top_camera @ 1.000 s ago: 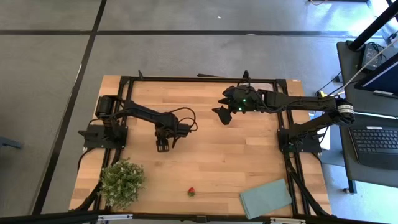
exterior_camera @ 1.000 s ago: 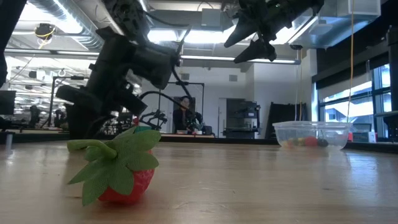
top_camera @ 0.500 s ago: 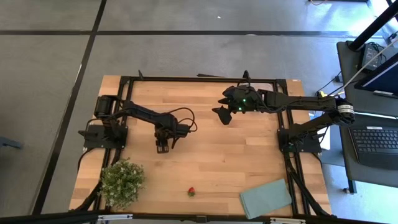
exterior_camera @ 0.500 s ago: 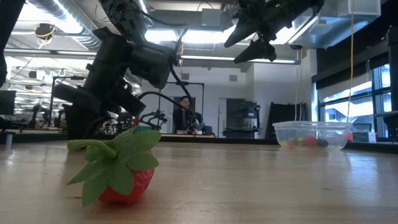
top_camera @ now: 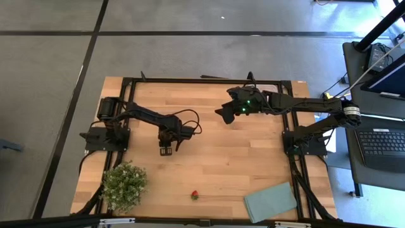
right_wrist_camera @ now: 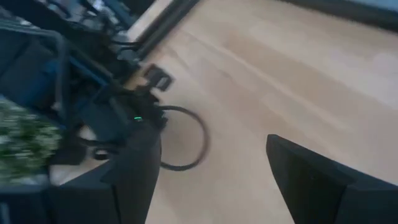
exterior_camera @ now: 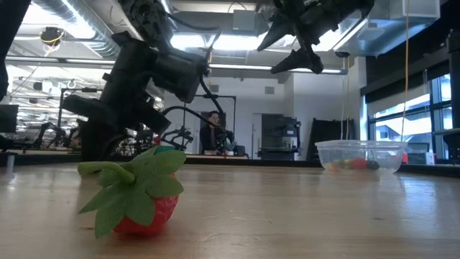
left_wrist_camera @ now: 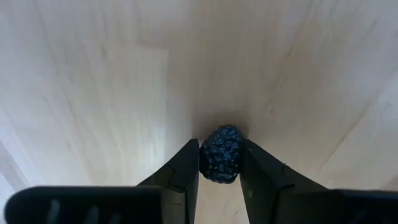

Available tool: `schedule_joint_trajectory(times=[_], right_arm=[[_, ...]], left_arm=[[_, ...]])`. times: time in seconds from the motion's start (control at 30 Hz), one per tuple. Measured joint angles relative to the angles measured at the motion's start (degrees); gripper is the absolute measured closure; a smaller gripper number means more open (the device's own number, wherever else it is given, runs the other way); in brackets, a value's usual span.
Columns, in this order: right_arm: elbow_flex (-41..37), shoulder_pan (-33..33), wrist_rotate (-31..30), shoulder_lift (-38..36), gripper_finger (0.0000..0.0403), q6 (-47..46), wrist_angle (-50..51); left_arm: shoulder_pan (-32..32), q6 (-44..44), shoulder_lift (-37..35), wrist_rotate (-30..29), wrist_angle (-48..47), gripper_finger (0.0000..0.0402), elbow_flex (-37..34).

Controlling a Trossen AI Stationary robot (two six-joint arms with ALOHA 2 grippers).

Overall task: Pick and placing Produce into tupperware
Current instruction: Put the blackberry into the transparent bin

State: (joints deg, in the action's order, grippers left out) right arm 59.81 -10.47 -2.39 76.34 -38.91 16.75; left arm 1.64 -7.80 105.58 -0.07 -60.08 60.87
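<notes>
My left gripper [top_camera: 166,151] is low over the table's middle-left and shut on a dark blue berry [left_wrist_camera: 221,154]. My right gripper [top_camera: 223,114] hangs open and high above the far-middle of the table [exterior_camera: 287,49], holding nothing; its wide-apart fingers show in its wrist view [right_wrist_camera: 211,186]. The clear tupperware [exterior_camera: 359,155] stands on its base on the table with several coloured pieces inside; I cannot make it out in the high view. A red strawberry with a green leaf cap [top_camera: 195,196] lies on its side near the near edge [exterior_camera: 144,198]. My left gripper pinches the dark blue berry between its two fingers [left_wrist_camera: 186,165], one on each side of the berry's middle [left_wrist_camera: 211,158]. The fingers point down at the table. Whether the berry still rests on the wood I cannot tell.
A bushy green plant [top_camera: 123,183] stands at the near left corner. A flat grey-green rectangle [top_camera: 271,201] lies at the near right corner. Bare wood [top_camera: 228,158] spreads between the two arms. A person sits in the room far behind the table [exterior_camera: 213,129].
My right gripper has turned slightly, still open.
</notes>
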Motion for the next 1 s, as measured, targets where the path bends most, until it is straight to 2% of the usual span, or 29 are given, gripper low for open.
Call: schedule_joint_trajectory(times=[0.27, 0.43, 0.53, 0.77, 0.9, 1.0], right_arm=[[0.0, -2.7, 10.2, 0.0, 0.0112, -7.4, -2.5], [0.0, -7.1, 12.4, 0.0, 0.0112, -7.8, -0.7], [0.0, -9.3, 16.1, 0.0, 0.0111, -8.6, -1.8], [0.0, -9.9, 21.0, 0.0, 0.0112, -9.1, -13.2], [0.0, -8.3, 22.9, 0.0, 0.0111, -9.1, -21.8], [0.0, -6.9, 23.2, 0.0, 0.0111, -9.0, -26.7]], left_arm=[[1.3, 5.4, -2.8, 0.7, -2.0, 0.0318, 8.1], [3.3, 6.9, -8.1, 0.6, -4.3, 0.0319, 14.9], [4.5, 7.7, -12.8, -0.4, -3.1, 0.0319, 18.7], [7.7, 9.7, -22.4, -2.9, 7.8, 0.0319, 21.5], [8.2, 13.4, -25.4, -7.7, 15.1, 0.0319, 21.5], [8.1, 15.8, -26.7, -8.4, 21.5, 0.0319, 21.5]])
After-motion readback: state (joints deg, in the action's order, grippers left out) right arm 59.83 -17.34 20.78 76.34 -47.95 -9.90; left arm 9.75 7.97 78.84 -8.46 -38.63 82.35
